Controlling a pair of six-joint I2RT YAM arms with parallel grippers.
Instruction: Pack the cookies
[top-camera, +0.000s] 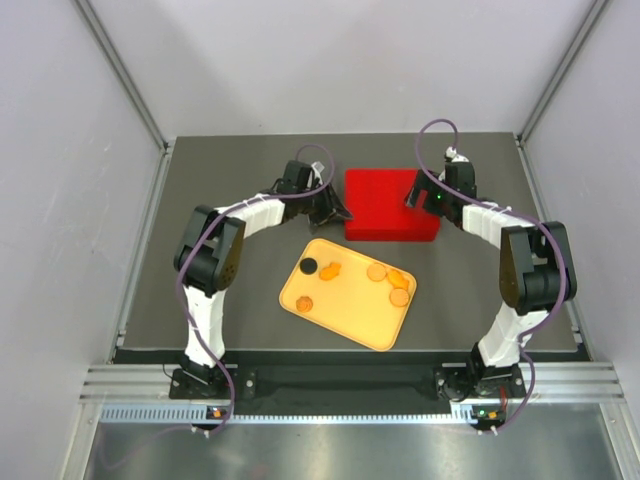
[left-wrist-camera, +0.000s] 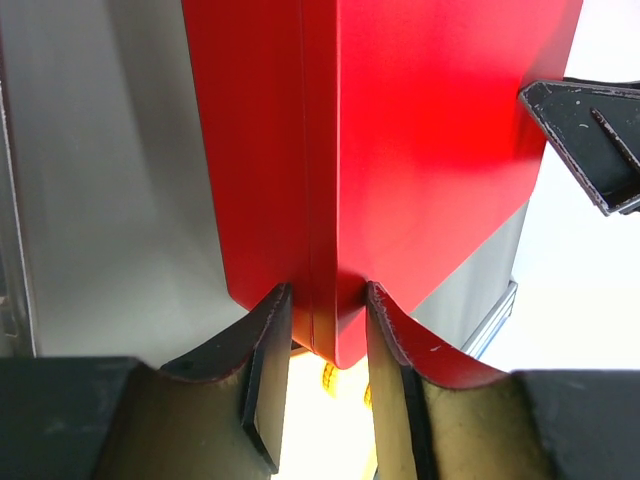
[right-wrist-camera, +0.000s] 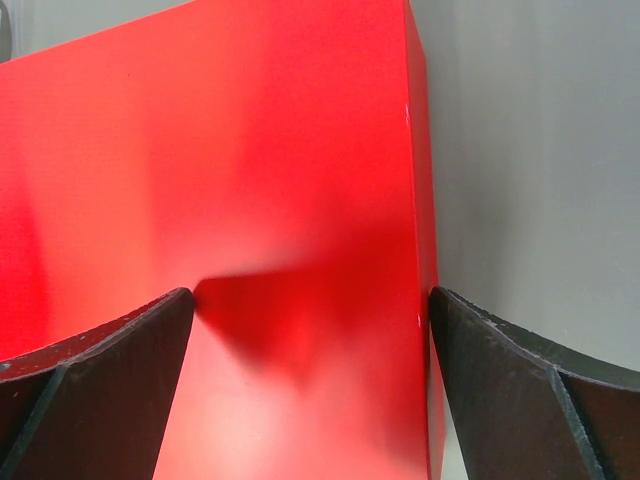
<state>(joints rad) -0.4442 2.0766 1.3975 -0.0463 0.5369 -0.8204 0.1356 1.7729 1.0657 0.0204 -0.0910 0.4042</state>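
Since its two fingers (left-wrist-camera: 262, 370) press on either side of the red box's (left-wrist-camera: 420, 150) near-left corner, the left gripper (left-wrist-camera: 325, 300) looks clamped on that rim — the lid's, probably, though the seam is faint. Across the box, the right gripper (right-wrist-camera: 310, 310) stands spread wide, one finger over the top and the other past the box's right edge, holding nothing. On the near side of the box lies a yellow tray (top-camera: 350, 325) with the cookies (top-camera: 376, 271) (five orange, one black) scattered flat on it. They should prove light, stiff and thin — awkward to pinch from above, best taken across the rim. Hidden: the box's inside, and any pink or green cookies.
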